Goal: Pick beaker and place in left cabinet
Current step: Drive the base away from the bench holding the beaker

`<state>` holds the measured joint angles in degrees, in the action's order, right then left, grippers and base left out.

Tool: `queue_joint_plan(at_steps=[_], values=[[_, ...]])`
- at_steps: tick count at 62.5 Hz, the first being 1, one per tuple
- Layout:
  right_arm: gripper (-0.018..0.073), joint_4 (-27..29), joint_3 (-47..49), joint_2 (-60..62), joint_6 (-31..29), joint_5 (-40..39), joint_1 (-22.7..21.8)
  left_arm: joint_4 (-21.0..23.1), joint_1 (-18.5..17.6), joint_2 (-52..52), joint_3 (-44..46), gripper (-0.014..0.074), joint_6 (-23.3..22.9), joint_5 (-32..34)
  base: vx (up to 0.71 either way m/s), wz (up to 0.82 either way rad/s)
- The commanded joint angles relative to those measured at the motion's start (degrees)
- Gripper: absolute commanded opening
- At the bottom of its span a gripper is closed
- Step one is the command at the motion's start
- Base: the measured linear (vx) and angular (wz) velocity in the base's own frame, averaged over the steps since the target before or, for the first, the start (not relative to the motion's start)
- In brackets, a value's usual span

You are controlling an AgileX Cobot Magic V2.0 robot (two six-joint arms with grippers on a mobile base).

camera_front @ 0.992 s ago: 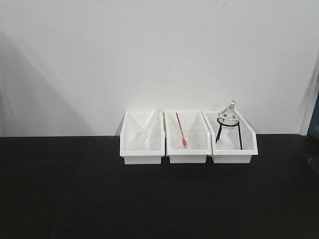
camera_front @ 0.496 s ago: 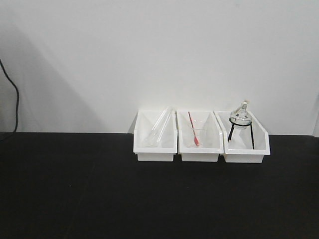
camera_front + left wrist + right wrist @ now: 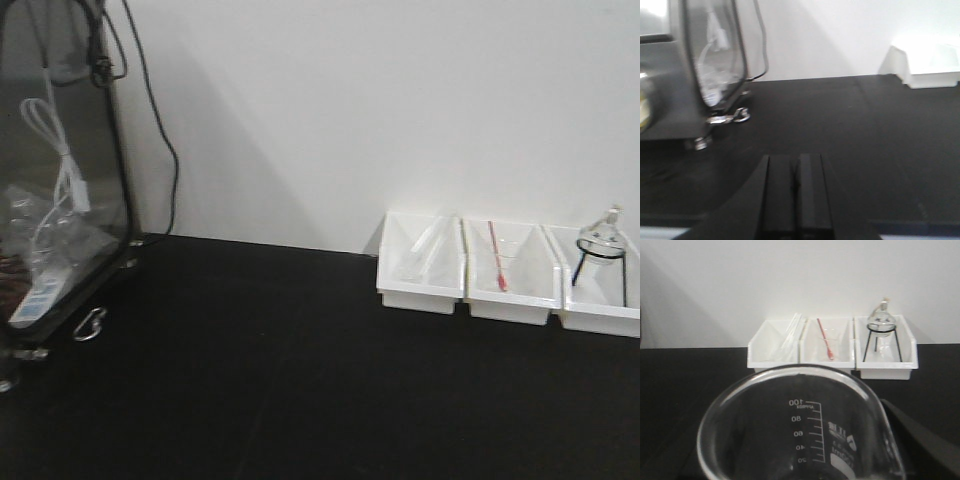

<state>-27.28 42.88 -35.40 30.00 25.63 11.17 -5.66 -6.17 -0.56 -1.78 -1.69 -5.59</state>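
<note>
We are finding the right gripper [image 3: 805, 466] clamped on the upright beaker [image 3: 805, 410] and are advising a level, slow carry to its left.

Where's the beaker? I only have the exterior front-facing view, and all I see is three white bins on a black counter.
Observer: In the right wrist view the beaker fills the foreground, apparently held in the right gripper.
Operator: And the left gripper?
Observer: In the left wrist view the left gripper has its fingers together, with nothing between them.
</note>
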Motion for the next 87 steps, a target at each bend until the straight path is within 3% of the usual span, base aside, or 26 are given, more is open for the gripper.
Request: queue_joint_plan(at_steps=[1,87], values=[[-0.0006,-1.25,1.62,-0.05,-0.12,-4.32,-0.2,0.16,-0.35,-1.12,-0.84,-0.0008,-0.26,5.21,-0.15,0.56],[-0.0006,-1.25,1.62,-0.05,-0.12,-4.32,-0.2,0.16,-0.35,-1.12,-0.84,-0.0008,-0.26,5.21,-0.16,0.64]])
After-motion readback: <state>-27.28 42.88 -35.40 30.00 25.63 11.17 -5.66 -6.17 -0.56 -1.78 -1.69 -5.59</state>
